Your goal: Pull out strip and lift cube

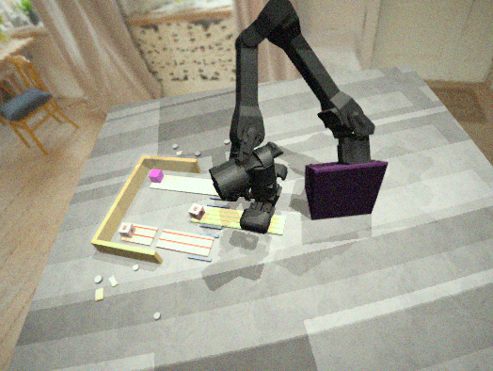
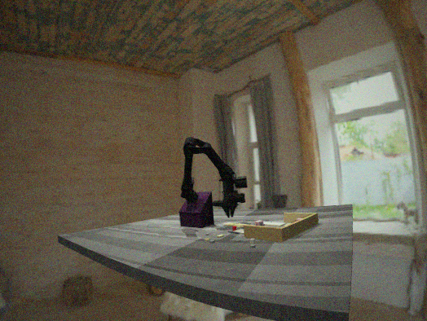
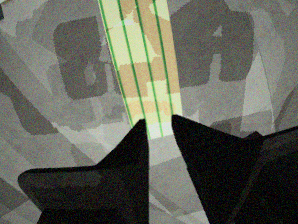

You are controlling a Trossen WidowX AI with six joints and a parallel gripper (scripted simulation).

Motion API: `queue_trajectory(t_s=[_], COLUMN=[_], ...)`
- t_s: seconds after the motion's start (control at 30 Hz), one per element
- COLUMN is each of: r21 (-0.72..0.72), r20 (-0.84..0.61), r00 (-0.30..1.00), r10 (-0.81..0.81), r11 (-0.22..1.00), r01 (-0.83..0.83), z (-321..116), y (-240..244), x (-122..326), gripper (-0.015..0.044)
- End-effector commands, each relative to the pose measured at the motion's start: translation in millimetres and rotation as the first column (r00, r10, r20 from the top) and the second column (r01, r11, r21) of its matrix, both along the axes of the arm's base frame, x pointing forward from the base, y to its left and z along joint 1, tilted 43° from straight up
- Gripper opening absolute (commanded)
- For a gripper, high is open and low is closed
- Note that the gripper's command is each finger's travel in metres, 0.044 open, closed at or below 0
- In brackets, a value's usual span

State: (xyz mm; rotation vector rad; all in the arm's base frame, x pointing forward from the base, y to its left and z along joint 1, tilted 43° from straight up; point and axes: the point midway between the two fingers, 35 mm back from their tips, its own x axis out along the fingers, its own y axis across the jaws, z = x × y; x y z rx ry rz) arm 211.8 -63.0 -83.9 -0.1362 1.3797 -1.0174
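Observation:
A yellow strip with green lines (image 1: 226, 217) (image 3: 136, 50) lies in one piece on the table, drawn part way out of the wooden frame (image 1: 118, 207) (image 2: 281, 230). A labelled white cube (image 1: 197, 211) sits on its left end. My gripper (image 1: 256, 221) (image 2: 230, 213) (image 3: 158, 122) is low over the strip's right end, its fingers slightly apart, with the strip end showing in the gap. A red-lined strip lies in two pieces (image 1: 184, 241) (image 1: 141, 233), and another labelled cube (image 1: 126, 229) sits on its left piece. A white strip (image 1: 185, 185) carries a plain magenta cube (image 1: 155, 175).
A dark purple block (image 1: 343, 188) (image 2: 196, 212) stands to the right, at the arm's base. Small pale bits (image 1: 99, 294) (image 1: 156, 315) lie in front of the frame, and others (image 1: 179, 152) behind it. Short grey-blue bars (image 1: 199, 258) lie beside the strips.

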Motion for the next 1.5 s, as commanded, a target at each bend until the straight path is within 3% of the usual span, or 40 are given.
queue_trajectory(t_s=[0.0,0.33,1.47], r21=[-0.012,-0.012,-0.015], r20=[0.055,0.056,0.063], r00=[0.997,0.997,0.997], r10=[-0.052,-0.052,-0.051], r11=[0.999,0.999,0.999], r01=[0.052,0.052,0.052], z=[4.5,14.0,51.4], y=[-4.5,-15.2,-56.2], x=[13.4,48.2,163.9], gripper=[0.0184,0.044,0.044])
